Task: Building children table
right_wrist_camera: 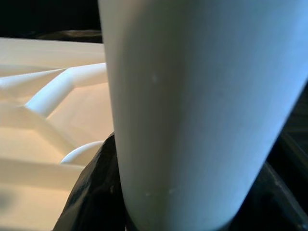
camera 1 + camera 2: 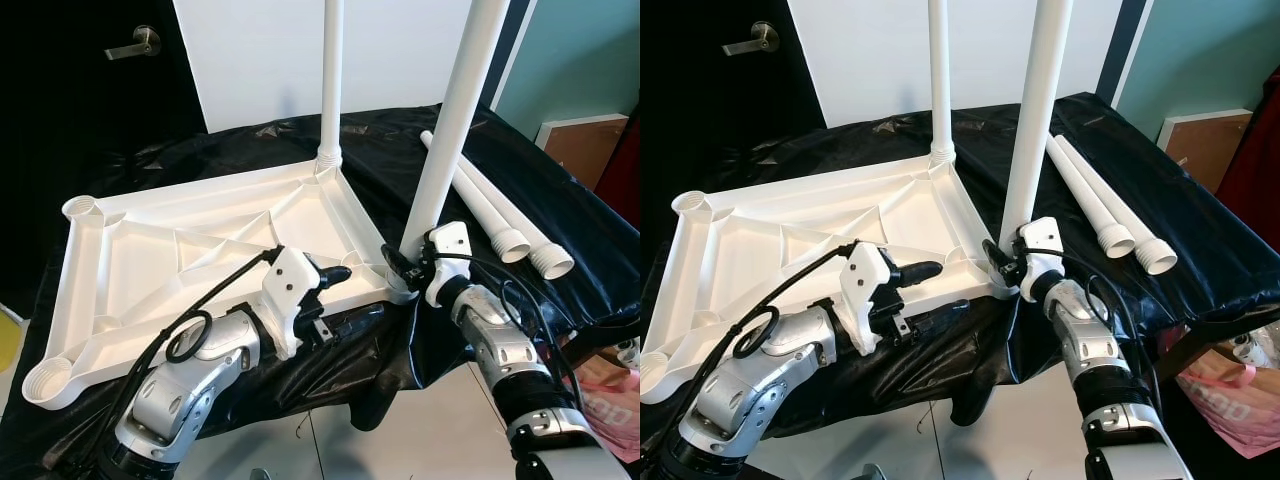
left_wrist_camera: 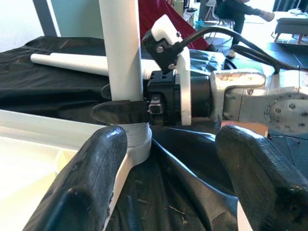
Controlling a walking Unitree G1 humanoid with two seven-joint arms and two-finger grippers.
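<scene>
Standing upright in the tabletop [image 2: 150,240] corner, leg [image 2: 450,130] clamped by right gripper [image 2: 400,262].

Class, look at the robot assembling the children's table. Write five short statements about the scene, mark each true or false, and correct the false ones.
1. The white tabletop lies upside down on the black cloth. True.
2. Two legs stand upright in corner sockets. True: the far leg and the near leg.
3. The right hand is closed around the base of the near leg. True.
4. The left hand grips the far leg. False: it is open beside the tabletop's near edge, holding nothing.
5. Three spare legs lie on the cloth. False: two spare legs lie side by side.
</scene>
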